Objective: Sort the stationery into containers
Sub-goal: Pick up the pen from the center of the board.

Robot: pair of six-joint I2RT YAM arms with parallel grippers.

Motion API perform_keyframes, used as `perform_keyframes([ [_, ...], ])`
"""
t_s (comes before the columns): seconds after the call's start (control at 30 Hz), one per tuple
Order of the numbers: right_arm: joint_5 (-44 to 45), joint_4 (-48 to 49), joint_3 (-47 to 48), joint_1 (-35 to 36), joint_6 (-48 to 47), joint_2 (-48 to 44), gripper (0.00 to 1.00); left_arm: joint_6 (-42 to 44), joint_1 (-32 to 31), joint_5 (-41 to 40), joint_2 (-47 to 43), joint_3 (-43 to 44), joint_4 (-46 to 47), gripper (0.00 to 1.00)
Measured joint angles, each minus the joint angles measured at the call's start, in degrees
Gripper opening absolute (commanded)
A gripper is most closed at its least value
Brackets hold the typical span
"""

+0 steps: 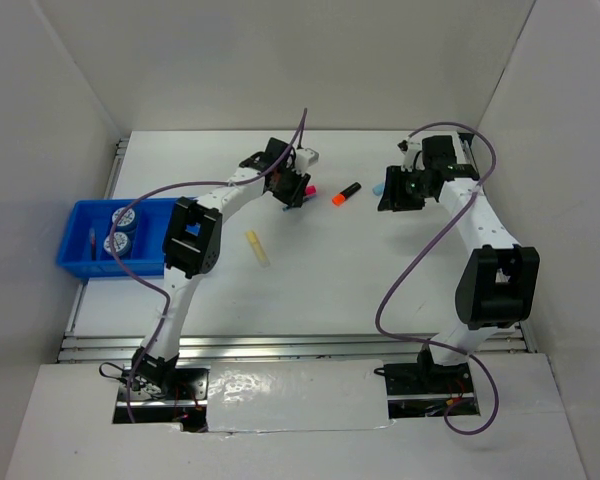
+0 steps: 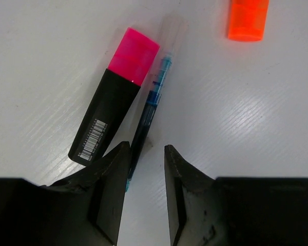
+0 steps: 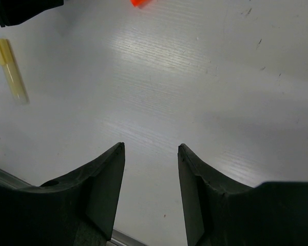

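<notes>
**Left claw (image 2: 146, 148).** My fingers are apart and hold nothing. They hang low over the desk (image 2: 236, 128), at the near end of the thin blue pen (image 2: 149, 107). The pen lies flat and touches the long side of the pink marker (image 2: 115, 97). Its near tip sits just beside my left finger (image 2: 113, 174), not centred in the gap. Because the two items touch, I judge that closing here could catch the marker body or push the pen aside. The gap should be centred on one item first.

**Right claw (image 3: 150, 147).** My fingers are apart and empty, over bare desk. The pale yellow marker (image 3: 10, 69) lies well off to one side.

**Task items.** The orange marker (image 2: 248, 19) lies apart from the pink one. The blue tray (image 1: 90, 268) stands at the desk's left edge, on my left arm's side. Two round rolls (image 1: 123, 217) already sit in it. The markers and the pen are still on the desk, so I judge the sorting to be at an early stage.
</notes>
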Motion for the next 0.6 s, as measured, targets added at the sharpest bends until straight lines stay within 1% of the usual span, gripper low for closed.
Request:
perform_keyframes([
  [0.13, -0.13, -0.02, -0.22, 0.00, 0.00, 0.00, 0.53, 0.00, 0.00, -0.22, 1.05, 1.81, 0.35, 0.45],
  [0.37, -0.17, -0.04, -0.22, 0.00, 0.00, 0.00, 0.53, 0.20, -0.02, -0.22, 2.47, 1.90, 0.22, 0.41],
  [0.6, -0.79, -0.04, -0.22, -1.68, 0.00, 0.00, 0.53, 0.87, -0.50, -0.55, 2.51, 1.90, -0.13, 0.31],
])
